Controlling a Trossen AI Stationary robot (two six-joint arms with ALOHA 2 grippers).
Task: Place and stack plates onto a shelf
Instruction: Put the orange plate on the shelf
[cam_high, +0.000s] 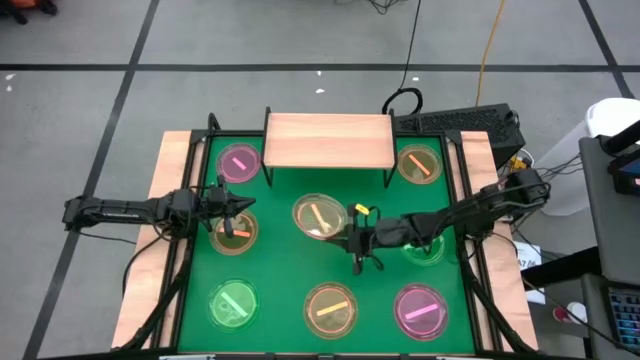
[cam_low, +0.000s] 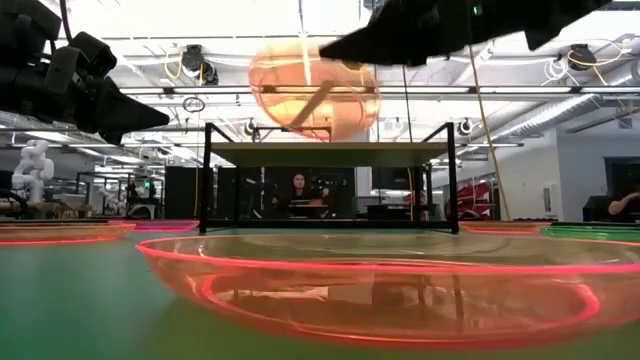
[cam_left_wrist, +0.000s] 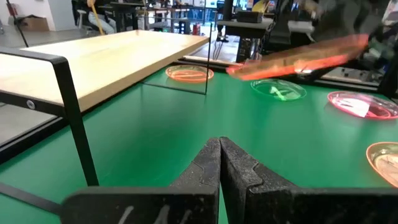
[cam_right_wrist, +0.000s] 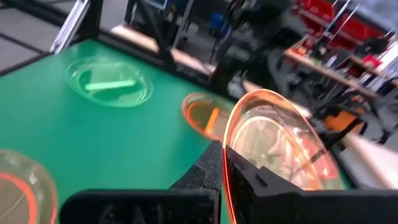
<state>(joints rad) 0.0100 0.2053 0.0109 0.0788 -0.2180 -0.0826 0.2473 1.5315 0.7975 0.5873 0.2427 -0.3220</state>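
Right claw (cam_high: 352, 236) clamped on orange plate's (cam_high: 318, 216) rim, lifted.
Advise levelling it before lowering onto the shelf (cam_high: 328, 140); left claw (cam_high: 240, 207) closed, empty.

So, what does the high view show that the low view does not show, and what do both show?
Only the high view shows the whole green mat with plates lying around it, the bare top of the shelf, and both arms, with the left gripper shut and empty above the mat's left side.

Only the low view shows the room behind the table, a person seen under the shelf, and how high the lifted plate hangs.

Both show the right gripper shut on the rim of an orange plate, held off the mat.
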